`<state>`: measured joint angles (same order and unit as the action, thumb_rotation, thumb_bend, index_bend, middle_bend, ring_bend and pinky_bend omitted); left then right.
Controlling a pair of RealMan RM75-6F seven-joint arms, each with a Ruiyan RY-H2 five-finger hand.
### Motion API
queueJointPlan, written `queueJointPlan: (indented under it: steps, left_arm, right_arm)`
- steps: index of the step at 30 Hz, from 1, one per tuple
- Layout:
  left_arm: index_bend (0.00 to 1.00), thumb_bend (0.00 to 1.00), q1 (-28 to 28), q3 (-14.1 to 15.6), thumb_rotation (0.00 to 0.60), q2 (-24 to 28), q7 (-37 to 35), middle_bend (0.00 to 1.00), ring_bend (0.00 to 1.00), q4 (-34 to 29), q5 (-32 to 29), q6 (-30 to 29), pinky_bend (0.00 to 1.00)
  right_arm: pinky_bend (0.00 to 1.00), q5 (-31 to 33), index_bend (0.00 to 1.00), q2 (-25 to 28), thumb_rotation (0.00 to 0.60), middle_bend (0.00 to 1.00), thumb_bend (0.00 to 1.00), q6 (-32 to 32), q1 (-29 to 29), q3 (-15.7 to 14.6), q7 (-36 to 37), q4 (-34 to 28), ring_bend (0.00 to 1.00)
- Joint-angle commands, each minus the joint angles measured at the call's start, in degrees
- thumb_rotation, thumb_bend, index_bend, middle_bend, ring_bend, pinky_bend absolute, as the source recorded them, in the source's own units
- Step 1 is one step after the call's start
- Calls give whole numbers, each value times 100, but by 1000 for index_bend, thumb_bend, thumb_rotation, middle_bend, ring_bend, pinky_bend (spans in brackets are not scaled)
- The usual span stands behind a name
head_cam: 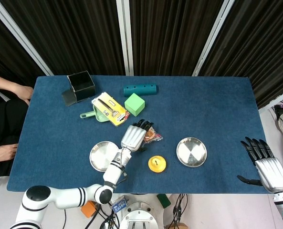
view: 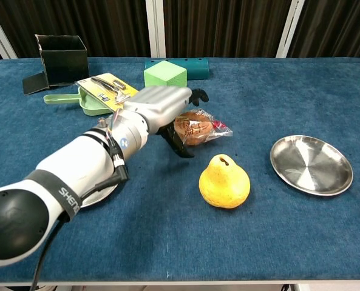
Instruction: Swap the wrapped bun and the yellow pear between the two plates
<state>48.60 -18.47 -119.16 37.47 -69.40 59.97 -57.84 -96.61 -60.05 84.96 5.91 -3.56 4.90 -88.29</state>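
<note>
Left hand (view: 161, 109) fingers spread over the wrapped bun (view: 195, 128), apparently touching, not clamped; right hand (head_cam: 265, 164) open, far off.

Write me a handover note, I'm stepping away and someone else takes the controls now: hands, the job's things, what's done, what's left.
Left hand: at the wrapped bun, fingers over its left side; a firm hold cannot be confirmed.
Right hand: open, holding nothing, off the table's right edge.
Bun: on the cloth between the two plates.
Pear: upright on the cloth, in front of the bun, on neither plate.
Left plate and right plate: both hold nothing.
Done: both items are off the plates.
Left: put each item on its new plate; these views don't show which it came from.
</note>
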Motion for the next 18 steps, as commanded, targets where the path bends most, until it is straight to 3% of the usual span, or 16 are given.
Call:
queueJointPlan:
  steps: [1,6,10,13,18]
  left_arm:
    - [152,61,44,48,600,-114,-44,165,134,164,-8,-21,323]
    - [266,84,137,-22,600,-330,-202,236,198,638,35,-101,331]
    - [395,160,150,-99,600,-432,-453,396,363,832,159,-280,421]
    - [472,218,125,-96,600,-423,-562,490,434,809,284,-433,456]
    - [529,295,-18,8,600,-182,-628,548,476,380,549,-738,491]
  right_arm:
    - [18,7,0,2,505,0,198,-3,-2,3,21,7,0]
    - [18,-22,0,28,505,0,198,26,-17,-1,76,12,0]
    - [18,-9,0,19,503,0,198,32,-25,13,87,51,0]
    - [18,17,0,18,503,0,198,-12,-9,27,73,59,0]
    - [18,24,0,4,504,0,199,8,-23,42,33,74,0]
